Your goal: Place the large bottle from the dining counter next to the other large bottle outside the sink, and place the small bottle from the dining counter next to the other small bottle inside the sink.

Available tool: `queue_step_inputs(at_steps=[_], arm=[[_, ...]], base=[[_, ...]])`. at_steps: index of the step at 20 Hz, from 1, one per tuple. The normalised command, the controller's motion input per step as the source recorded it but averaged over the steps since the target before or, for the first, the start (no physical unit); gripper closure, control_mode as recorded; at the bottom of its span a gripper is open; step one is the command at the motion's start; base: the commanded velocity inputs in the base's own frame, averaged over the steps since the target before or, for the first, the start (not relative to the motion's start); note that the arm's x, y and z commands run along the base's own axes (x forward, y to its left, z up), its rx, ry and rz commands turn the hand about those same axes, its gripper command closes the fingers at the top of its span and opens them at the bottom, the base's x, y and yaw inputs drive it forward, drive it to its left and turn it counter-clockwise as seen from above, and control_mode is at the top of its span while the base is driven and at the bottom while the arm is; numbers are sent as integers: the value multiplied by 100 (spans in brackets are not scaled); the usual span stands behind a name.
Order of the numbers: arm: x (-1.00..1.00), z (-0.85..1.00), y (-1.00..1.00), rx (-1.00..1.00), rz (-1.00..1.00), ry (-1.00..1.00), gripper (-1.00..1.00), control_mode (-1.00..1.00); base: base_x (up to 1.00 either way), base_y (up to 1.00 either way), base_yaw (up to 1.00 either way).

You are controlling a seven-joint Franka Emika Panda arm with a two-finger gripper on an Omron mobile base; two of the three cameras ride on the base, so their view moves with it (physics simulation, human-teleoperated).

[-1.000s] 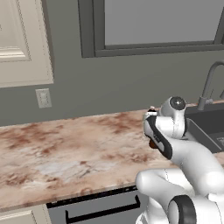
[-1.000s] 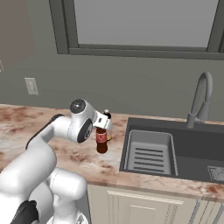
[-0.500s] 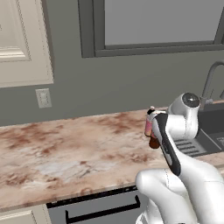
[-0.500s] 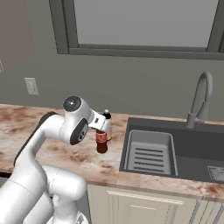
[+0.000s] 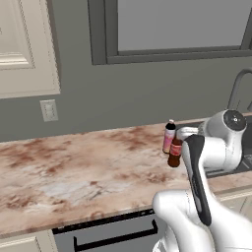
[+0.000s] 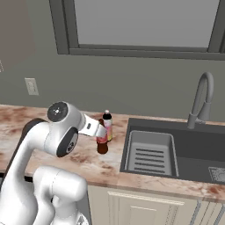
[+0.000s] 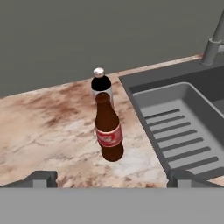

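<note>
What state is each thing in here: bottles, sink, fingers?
Brown glass bottle with red label: upright on the counter, released, left of the sink.
Pinkish white-capped bottle: upright just behind it.
Dark grey sink: faucet off, ribbed light grey tray holds nothing.
Fingers: open wide, holding nothing.

Window (image 5: 177, 24) above grey wall, outlet (image 5: 48, 110) left, cream cabinet (image 5: 24, 44) upper left, drawer handle (image 5: 115, 236) below.

Arm (image 6: 66, 132) pulled back — brown bottle (image 7: 108, 131) now stands clear
</note>
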Motion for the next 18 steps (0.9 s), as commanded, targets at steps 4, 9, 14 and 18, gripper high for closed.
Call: queue_step_inputs(at_steps=[4,9,14,18], arm=[[-26,74,0,0,0,0,-100,-100],[-15,75,1,0,0,0,-100,-100],[-22,62,8,0,0,0,-100,-100],[-28,51,9,0,0,0,-100,-100]], base=[[0,0,0],[0,0,0],[0,0,0],[0,0,0]])
